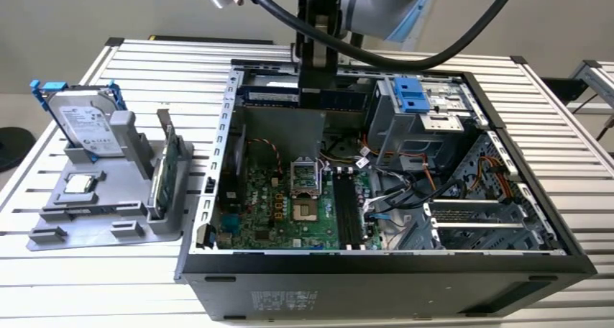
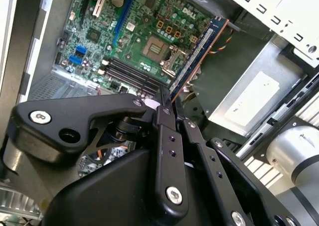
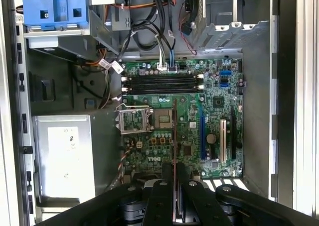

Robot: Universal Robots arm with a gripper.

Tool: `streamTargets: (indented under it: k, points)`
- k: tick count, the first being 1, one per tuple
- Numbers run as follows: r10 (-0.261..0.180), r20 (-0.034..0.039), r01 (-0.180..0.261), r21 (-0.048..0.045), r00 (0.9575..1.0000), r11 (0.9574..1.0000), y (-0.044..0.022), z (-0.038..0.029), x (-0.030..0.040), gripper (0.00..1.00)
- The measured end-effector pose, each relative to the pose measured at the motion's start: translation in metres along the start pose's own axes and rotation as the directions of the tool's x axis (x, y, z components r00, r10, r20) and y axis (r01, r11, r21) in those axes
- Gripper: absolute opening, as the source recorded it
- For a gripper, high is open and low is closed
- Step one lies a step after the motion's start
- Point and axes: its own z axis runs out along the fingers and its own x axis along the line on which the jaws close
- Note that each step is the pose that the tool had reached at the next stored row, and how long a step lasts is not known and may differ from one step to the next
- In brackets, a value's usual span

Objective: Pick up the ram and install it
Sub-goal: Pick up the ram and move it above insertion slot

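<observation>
My gripper (image 1: 312, 90) hangs over the far part of the open computer case (image 1: 384, 260), shut on the ram (image 1: 273, 95). The ram is a slim dark blue stick held level above the motherboard. In the second wrist view the ram (image 2: 199, 49) sticks out from between the black fingers (image 2: 164, 114), over the green motherboard (image 2: 144, 22). The first wrist view shows the ram (image 3: 174, 131) edge-on, rising from my gripper (image 3: 174, 173) above the board. The black memory slots (image 3: 162, 83) lie farther along the board, near the cables.
A grey holder (image 1: 106, 224) at the exterior view's left carries a silver hard drive (image 1: 86, 123), a green card (image 1: 165, 173) and a small chip (image 1: 79, 184). Inside the case are a blue drive cage (image 1: 410, 94), a power supply (image 3: 62, 154) and loose cables (image 3: 149, 32).
</observation>
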Motion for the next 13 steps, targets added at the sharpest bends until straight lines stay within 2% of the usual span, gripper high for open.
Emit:
streamTargets:
  k: [13]
  points:
    - [-0.004,0.0000,0.004,0.0001,1.0000,1.0000,0.0093,0.0039,0.0073,0.00]
